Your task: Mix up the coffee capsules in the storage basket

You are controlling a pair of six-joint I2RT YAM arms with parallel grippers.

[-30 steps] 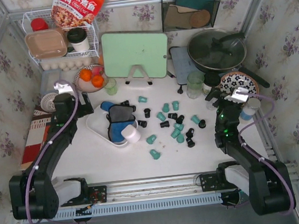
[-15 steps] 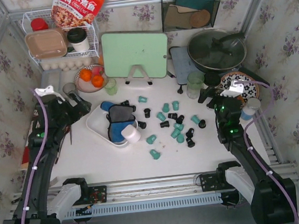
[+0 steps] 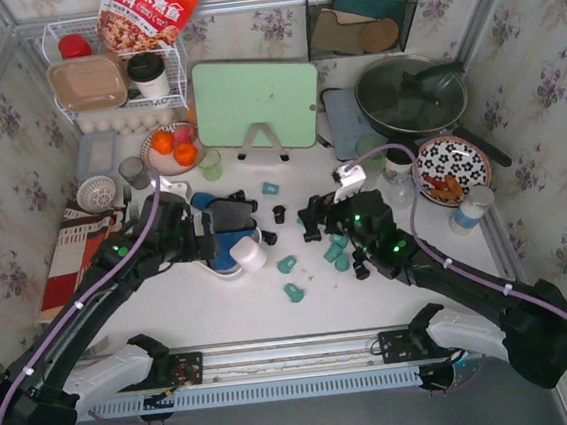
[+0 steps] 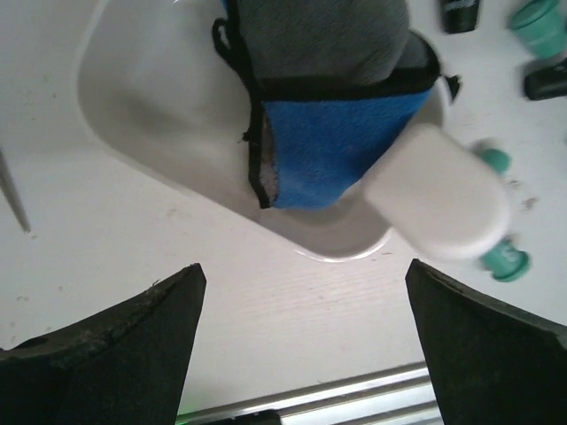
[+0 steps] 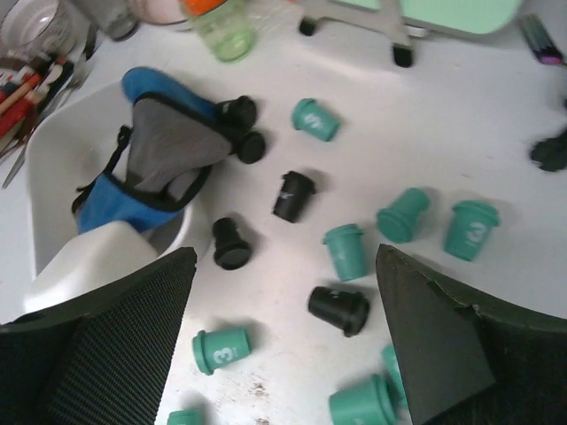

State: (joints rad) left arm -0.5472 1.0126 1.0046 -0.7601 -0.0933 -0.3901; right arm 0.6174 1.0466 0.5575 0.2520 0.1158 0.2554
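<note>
The white storage basket sits left of centre and holds a blue and grey pouch and a white cylinder. I see no capsules inside it. Teal and black coffee capsules lie scattered on the table to its right. My left gripper is open and empty over the basket's near edge; its wrist view shows the basket, the pouch and the gripper. My right gripper is open and empty above the capsules; the gripper and basket show there.
A green cutting board on a stand, a lidded pan and a wire rack stand at the back. A plate of oranges, two translucent green cups, a patterned plate and a bottle ring the work area.
Both arms have swung in from the table's sides toward the middle. The left gripper now hangs over the basket, the right over the scattered capsules. The capsules and basket have not moved.
</note>
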